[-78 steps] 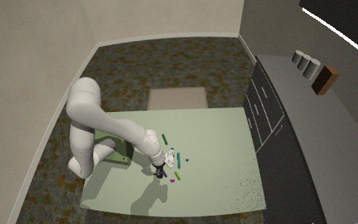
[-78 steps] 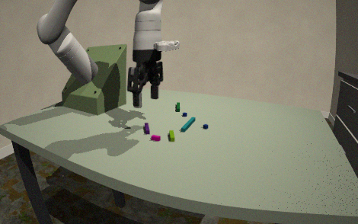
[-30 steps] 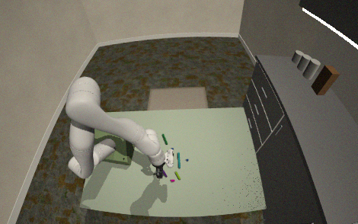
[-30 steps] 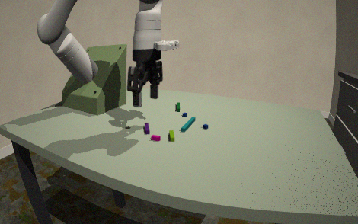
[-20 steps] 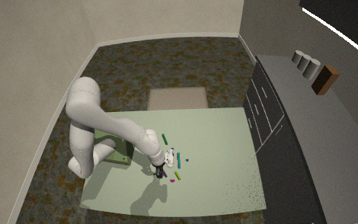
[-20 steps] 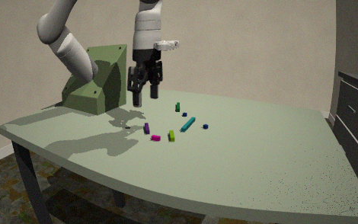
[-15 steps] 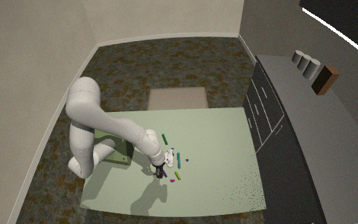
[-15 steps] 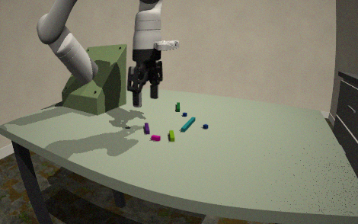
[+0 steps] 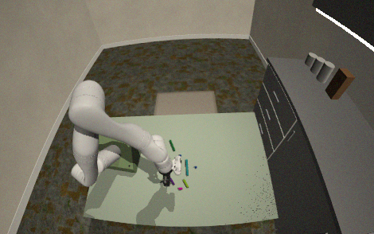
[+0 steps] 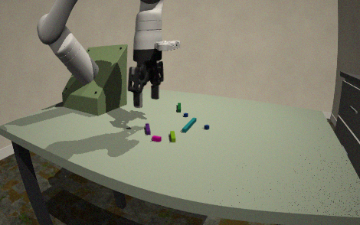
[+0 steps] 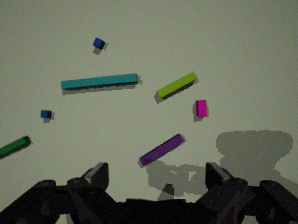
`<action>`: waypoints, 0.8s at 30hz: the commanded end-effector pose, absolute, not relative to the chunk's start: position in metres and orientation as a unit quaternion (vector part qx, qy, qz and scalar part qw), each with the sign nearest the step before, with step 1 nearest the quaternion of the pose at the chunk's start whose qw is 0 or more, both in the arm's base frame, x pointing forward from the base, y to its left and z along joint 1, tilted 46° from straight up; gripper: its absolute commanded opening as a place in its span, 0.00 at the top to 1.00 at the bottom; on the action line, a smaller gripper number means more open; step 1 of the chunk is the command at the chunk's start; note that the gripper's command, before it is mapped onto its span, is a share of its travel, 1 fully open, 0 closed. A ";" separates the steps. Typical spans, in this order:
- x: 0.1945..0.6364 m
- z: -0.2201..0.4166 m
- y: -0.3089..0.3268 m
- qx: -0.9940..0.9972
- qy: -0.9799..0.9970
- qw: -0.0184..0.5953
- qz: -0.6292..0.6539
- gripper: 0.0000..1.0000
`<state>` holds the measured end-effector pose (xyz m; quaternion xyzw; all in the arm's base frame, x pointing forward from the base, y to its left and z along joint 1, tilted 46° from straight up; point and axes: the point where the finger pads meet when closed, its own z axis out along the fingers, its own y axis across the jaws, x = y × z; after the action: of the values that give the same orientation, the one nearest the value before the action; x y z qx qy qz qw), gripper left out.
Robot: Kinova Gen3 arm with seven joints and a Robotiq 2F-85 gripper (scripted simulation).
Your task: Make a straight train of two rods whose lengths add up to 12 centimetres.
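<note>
Gripper (image 9: 165, 181) (image 10: 146, 98) (image 11: 156, 173): one, fingers wide apart, empty, above table (image 9: 226, 191) (image 10: 248, 164) (image 11: 250, 55).
Magenta rod (image 9: 180, 189) (image 10: 156, 138) (image 11: 201, 108): flat, beside lime rod (image 9: 185, 183) (image 10: 172, 136) (image 11: 177, 85); best pinched across its narrow width, clear of lime.
Turquoise rod (image 9: 187, 168) (image 10: 189, 125) (image 11: 100, 81): likely partner, apart; match its line before lowering magenta at its end.

On the surface (image 11: 125, 120): one turquoise rod (image 11: 99, 81), the longest; to its right, one lime rod (image 11: 177, 85), slanting, and one magenta rod (image 11: 201, 108), short, near the lime. One blue rod (image 11: 99, 43) beyond the turquoise; a second blue rod (image 11: 46, 114) on its near side, left. One green rod (image 11: 14, 147), cut off at the left edge. One purple rod (image 11: 162, 149), slanting, nearest the fingers, which stand wide apart. Shadows, right.
</note>
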<state>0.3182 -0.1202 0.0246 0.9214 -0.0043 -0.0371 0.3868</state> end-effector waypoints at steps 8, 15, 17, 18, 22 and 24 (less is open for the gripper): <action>0.316 0.026 -0.121 0.920 -0.001 0.390 -0.041 0.00; 0.318 0.023 -0.118 0.919 0.037 0.388 -0.056 0.00; 0.317 0.019 -0.114 0.916 0.084 0.385 -0.077 0.00; 0.316 0.015 -0.110 0.913 0.116 0.380 -0.091 0.00; 0.318 0.008 -0.103 0.894 0.218 0.369 -0.132 0.00; 0.318 0.008 -0.103 0.894 0.218 0.369 -0.132 0.00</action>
<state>0.3163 -0.1034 0.0077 0.8972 0.2019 -0.1241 0.3727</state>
